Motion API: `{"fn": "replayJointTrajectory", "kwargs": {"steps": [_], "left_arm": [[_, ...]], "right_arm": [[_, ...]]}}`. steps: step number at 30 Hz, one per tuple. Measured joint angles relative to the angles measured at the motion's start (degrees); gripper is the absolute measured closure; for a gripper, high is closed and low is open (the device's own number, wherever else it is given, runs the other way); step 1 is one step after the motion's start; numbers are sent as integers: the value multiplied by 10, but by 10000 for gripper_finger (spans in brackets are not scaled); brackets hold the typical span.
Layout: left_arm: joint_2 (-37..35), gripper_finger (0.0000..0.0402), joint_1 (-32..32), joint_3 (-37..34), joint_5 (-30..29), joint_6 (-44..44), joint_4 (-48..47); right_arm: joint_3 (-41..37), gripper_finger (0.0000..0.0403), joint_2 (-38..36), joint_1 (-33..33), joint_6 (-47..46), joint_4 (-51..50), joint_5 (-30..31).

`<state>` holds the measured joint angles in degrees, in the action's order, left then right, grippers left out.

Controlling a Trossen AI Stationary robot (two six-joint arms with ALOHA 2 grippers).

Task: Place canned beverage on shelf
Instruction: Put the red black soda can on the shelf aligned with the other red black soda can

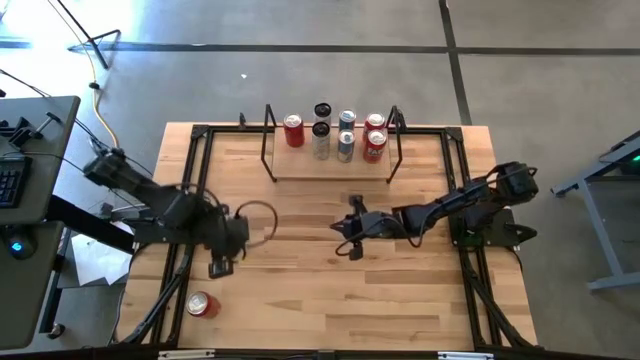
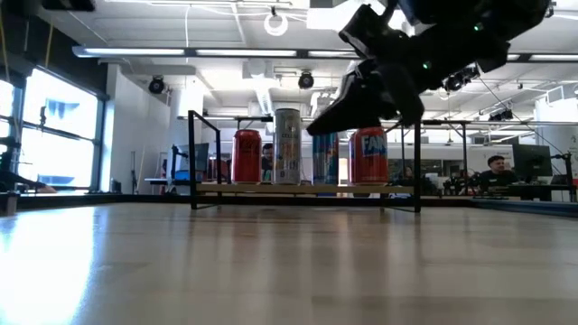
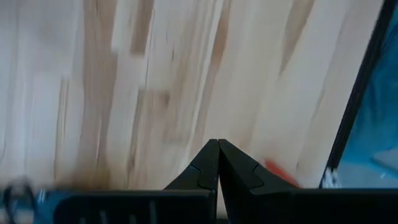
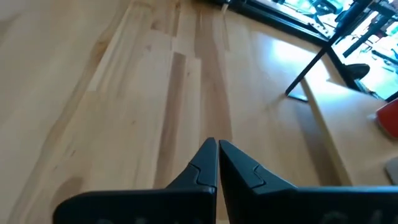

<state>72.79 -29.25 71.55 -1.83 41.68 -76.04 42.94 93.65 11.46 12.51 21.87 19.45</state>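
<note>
The shelf [image 1: 330,165], a light board with black rod ends, stands at the table's far side and carries several cans [image 1: 346,146], red and silver, upright. In the low view the shelf [image 2: 307,189] shows behind my right arm. A red can [image 1: 203,304] stands upright near the table's near left corner. My left gripper [image 1: 219,268] hangs over the table's left part, just beyond that can, shut and empty [image 3: 218,147]. My right gripper [image 1: 353,250] is above the table's middle, in front of the shelf, shut and empty [image 4: 217,147].
Black frame rails [image 1: 452,190] run along the table's left and right edges. A loop of cable [image 1: 262,212] lies by my left arm. Bare wood [image 1: 330,300] lies between the two grippers and toward the near edge.
</note>
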Motion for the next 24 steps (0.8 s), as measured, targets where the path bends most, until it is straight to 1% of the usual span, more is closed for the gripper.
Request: {"fn": "replayJointTrajectory", "kwargs": {"steps": [3, 5, 8, 10, 12, 15, 19, 22, 24], "left_arm": [[43, 401, -39, 38, 4, 59, -61], [64, 401, -60, 54, 20, 99, -80], [81, 401, -91, 57, 67, 159, -76], [85, 399, -114, 57, 81, 208, -73], [85, 387, -138, 57, 97, 257, -64], [85, 354, -170, 57, 96, 344, -62], [85, 285, -210, 57, 101, 458, -53], [85, 231, -235, 55, 93, 515, -18], [85, 204, -248, 42, 78, 544, 21]], "right_arm": [[-8, 403, 0, 9, -11, 2, 5], [-8, 403, 0, 16, -11, 1, 16], [-8, 403, 0, 25, -10, 2, 24], [-8, 403, 0, 29, -11, 3, 24], [-8, 403, 1, 33, -15, 2, 24], [-8, 403, 1, 38, -17, 2, 24], [-8, 403, 1, 41, -21, 2, 24], [-8, 403, 1, 45, -31, 2, 24], [-8, 403, 1, 50, -35, 1, 24]]}}
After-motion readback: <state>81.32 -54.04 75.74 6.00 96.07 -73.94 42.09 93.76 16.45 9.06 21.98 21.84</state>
